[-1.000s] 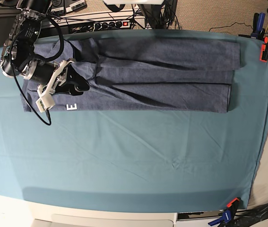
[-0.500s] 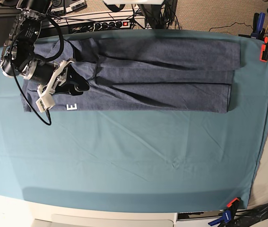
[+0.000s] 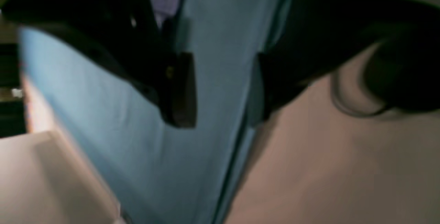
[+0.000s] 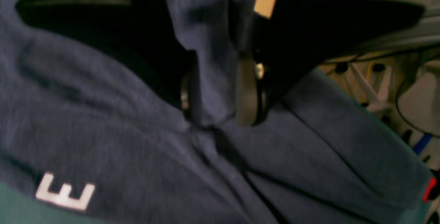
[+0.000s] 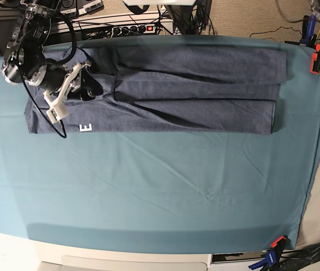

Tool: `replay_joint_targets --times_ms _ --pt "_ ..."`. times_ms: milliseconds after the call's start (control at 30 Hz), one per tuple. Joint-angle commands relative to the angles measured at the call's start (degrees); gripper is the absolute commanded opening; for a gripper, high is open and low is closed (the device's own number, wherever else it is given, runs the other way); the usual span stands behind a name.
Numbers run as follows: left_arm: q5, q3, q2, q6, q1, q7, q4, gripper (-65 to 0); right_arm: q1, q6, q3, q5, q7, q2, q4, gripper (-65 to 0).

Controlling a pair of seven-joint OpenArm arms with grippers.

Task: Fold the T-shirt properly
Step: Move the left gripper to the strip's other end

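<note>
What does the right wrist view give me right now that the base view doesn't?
Only the right wrist view shows the gap up close: the right gripper pads are part open and empty, with the T-shirt below them.

Only the base view shows the whole layout: the shirt folded into a long band across the far part of the teal table cloth, its right end squared off, and clamps at the cloth's corners.

Both show the white letter E near the shirt's edge, and the gripper at that end of the shirt.
</note>
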Motion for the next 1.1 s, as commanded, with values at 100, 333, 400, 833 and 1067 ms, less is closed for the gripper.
replay_joint_targets --times_ms 100,333,400,833,1067 --pt "-4.3 -0.1 -2.6 -2.3 -4.7 0.4 -2.6 -37.9 0.0 0.1 0.3 0.0 2.4 0.1 0.7 -46.3" --pt "-5.1 -0.1 -3.9 -2.3 -12.7 0.5 -13.1 -37.9 0.0 0.1 0.3 0.0 2.6 0.1 0.7 -46.3" --pt "-5.9 -0.1 -3.8 -2.4 -15.5 0.9 -18.0 -37.9 0.0 0.1 0.3 0.0 2.6 0.1 0.7 -46.3" --pt "-12.4 -0.1 -3.8 -5.6 -29.2 3.9 -42.6 -37.9 0.0 0.1 0.3 -2.0 3.6 0.1 0.7 -46.3" --pt "-11.3 2.8 -3.8 -9.7 -29.3 4.1 -42.6 -38.0 0.0 0.1 0.3 -2.2 4.5 0.1 0.7 -46.3"
